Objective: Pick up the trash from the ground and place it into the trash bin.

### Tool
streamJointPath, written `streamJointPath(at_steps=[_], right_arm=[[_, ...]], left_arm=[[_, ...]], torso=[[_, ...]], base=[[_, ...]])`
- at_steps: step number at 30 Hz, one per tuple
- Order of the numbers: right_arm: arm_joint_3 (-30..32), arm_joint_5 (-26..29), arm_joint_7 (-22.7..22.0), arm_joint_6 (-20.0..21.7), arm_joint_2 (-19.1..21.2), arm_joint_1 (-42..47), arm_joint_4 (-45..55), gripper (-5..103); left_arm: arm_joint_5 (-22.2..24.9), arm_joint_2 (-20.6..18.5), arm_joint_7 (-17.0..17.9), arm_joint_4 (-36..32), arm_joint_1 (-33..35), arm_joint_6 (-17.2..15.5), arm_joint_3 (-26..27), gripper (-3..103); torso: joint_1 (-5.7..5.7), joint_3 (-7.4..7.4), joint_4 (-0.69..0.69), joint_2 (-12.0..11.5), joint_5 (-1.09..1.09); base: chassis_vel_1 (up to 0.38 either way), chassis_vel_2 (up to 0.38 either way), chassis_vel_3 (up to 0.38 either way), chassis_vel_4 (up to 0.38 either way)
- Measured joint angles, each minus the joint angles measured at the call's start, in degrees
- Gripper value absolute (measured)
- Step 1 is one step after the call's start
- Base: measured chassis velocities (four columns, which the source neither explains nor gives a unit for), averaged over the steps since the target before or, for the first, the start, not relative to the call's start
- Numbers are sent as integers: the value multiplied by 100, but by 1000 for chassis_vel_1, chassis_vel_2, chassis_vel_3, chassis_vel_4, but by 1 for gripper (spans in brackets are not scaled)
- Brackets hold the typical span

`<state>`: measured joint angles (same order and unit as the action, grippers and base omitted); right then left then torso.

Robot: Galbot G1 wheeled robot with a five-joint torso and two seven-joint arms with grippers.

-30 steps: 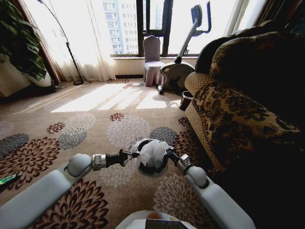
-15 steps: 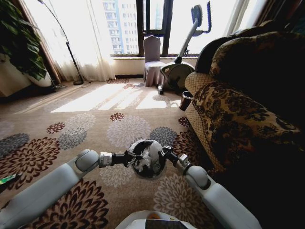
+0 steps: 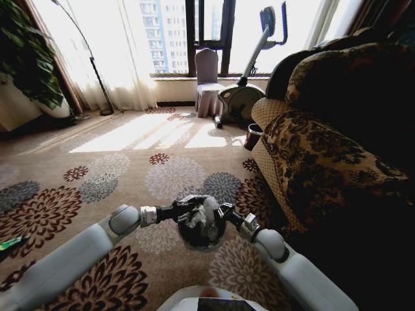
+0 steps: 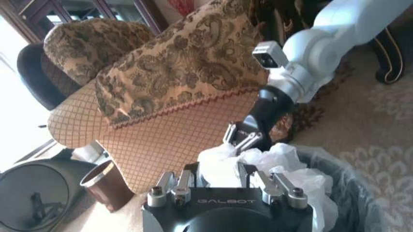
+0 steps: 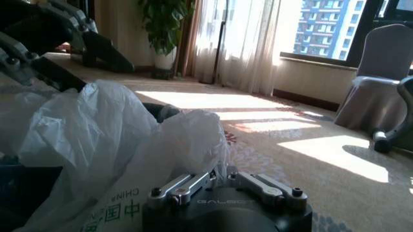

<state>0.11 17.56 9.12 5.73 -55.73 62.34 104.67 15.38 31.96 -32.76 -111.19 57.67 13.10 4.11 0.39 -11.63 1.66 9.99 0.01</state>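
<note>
Change: over 1 second my left gripper [image 3: 182, 211] and right gripper [image 3: 224, 211] have shifted slightly at the same height, and the left has begun to open.
Meaning: I judge this piece nearly binned.
Grip: the right pinches the crumpled white plastic bag; the left is opening.
Container: small round black liner-lined trash bin [image 3: 200, 240], on the floral carpet [image 3: 130, 168], holds the bag.

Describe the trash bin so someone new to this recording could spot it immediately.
On the flowered carpet beside the patterned sofa, find where both arms meet. The trash bin sits there: small, round, black, with crumpled white plastic on top, unlike the brown cup farther off.
</note>
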Motion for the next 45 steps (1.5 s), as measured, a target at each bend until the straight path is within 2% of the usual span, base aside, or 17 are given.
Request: streamJointPath(at_steps=[2, 3, 7, 9, 11, 12, 14, 15, 16, 19, 21, 23, 26, 32, 38, 41, 45], right_arm=[[9, 2, 11, -20, 10, -18, -74, 4], [9, 2, 11, -20, 10, -18, -74, 4], [13, 11, 20, -31, 4, -57, -146, 4], [17, 13, 23, -38, -1, -72, -191, 4], [35, 14, 35, -63, -12, -82, -281, 4], [35, 14, 35, -63, -12, -82, -281, 4], [52, 29, 55, -75, -23, -80, -314, 4], [53, 32, 62, -76, -23, -77, -314, 4], [53, 34, 75, -79, -25, -69, -315, 4], [76, 31, 93, -81, -29, -33, -315, 4], [102, 28, 102, -81, -28, 5, -287, 4], [99, 20, 126, -81, -21, 56, -183, 4], [62, -3, 150, -76, -24, 125, -83, 4], [69, -42, 172, -76, -38, 230, -62, 4], [-31, -101, 157, -35, -53, 282, 185, 4], [-49, -167, 132, -18, -63, 314, 252, 4], [-89, -383, 105, 2, -64, 415, 414, 4]], left_arm=[[117, -70, -7, -123, 43, -15, 66, 50], [117, -70, -7, -123, 43, -15, 66, 50], [153, -155, -83, -258, 49, -31, 132, 60], [121, -182, -129, -272, 25, -18, 157, 72], [-37, -215, -272, -276, -35, 5, 219, 82], [-37, -215, -272, -276, -35, 5, 219, 82], [-230, -233, -362, -196, -60, 85, 248, 92], [-271, -232, -384, -171, -61, 96, 261, 92], [-399, -225, -494, -101, -67, 131, 299, 97], [-612, -215, -663, 8, -80, 195, 312, 100], [-669, -195, -652, 43, -64, 233, 282, 100], [-687, -52, -356, 43, 15, 226, 144, 100], [-755, 143, -165, 45, 23, 222, 58, 100], [-718, 232, 44, -15, 157, 219, 37, 100], [-1310, 596, 101, -6, 287, 251, -236, 100], [-1476, 668, 101, 31, 224, 265, -371, 100], [-1978, 813, 43, 80, -23, 318, -535, 100]], torso=[[0, 0, 0, 0, 0], [0, 0, 0, 0, 0], [0, 0, -1, 0, 0], [0, 0, 0, 0, -2], [0, 0, 0, 0, -1], [0, 0, 0, 0, -1], [0, 0, -2, 0, -1], [0, 0, -2, 0, -1], [0, 0, 0, 0, -1], [0, 0, 1, 0, -1], [0, 0, 0, 0, -1], [0, 0, -1, 0, -1], [0, 0, 0, 0, -2], [0, 0, -1, 0, 2], [0, 0, 1, 0, 0], [0, 0, 0, 0, -1], [0, 0, -2, 0, -1]], base=[[0, 0, 0, 0], [0, 0, 0, 0], [0, 0, 0, 0], [0, 0, 0, 0], [0, 0, 0, 0], [0, 0, 0, 0], [0, 0, 0, 0], [0, 0, 0, 0], [0, 0, 0, 0], [0, 0, 0, 0], [0, 0, 0, 0], [0, 0, 0, 0], [0, 0, 0, 0], [0, 0, 0, 0], [0, 0, 0, 0], [0, 0, 0, 0], [0, 0, 0, 0]])
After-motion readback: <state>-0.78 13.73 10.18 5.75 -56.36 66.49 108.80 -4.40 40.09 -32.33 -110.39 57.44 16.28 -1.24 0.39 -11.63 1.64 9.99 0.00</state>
